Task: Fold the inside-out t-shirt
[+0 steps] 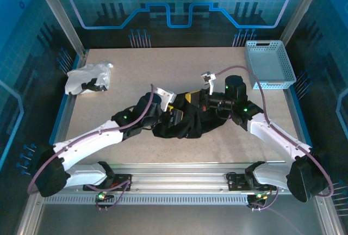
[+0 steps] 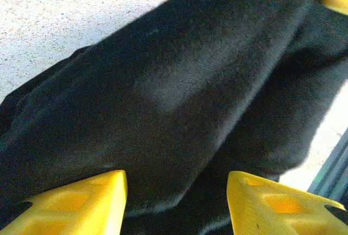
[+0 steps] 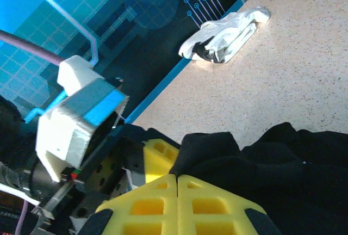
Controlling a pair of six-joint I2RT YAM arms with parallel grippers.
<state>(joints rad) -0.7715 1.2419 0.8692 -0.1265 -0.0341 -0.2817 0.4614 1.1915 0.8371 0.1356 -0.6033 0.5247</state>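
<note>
The inside-out t-shirt [image 1: 187, 126] is a bunched black heap in the middle of the table, between the two arms. Up close in the left wrist view, the t-shirt [image 2: 179, 82] is smooth dark folds. My left gripper [image 2: 176, 202] hovers open at the heap's left end [image 1: 173, 112], its yellow fingers [image 2: 81, 205] apart with cloth beyond them. My right gripper [image 3: 177, 176] is shut, with a fold of the black t-shirt [image 3: 261, 159] pinched at its tips. It sits at the heap's upper right [image 1: 202, 103]. The two grippers are close together.
A crumpled white plastic bag lies at the table's far left, also seen in the right wrist view [image 3: 225, 33]. A light blue slotted basket [image 1: 269, 63] stands at the far right corner. Bare speckled tabletop [image 1: 179, 66] lies behind the heap.
</note>
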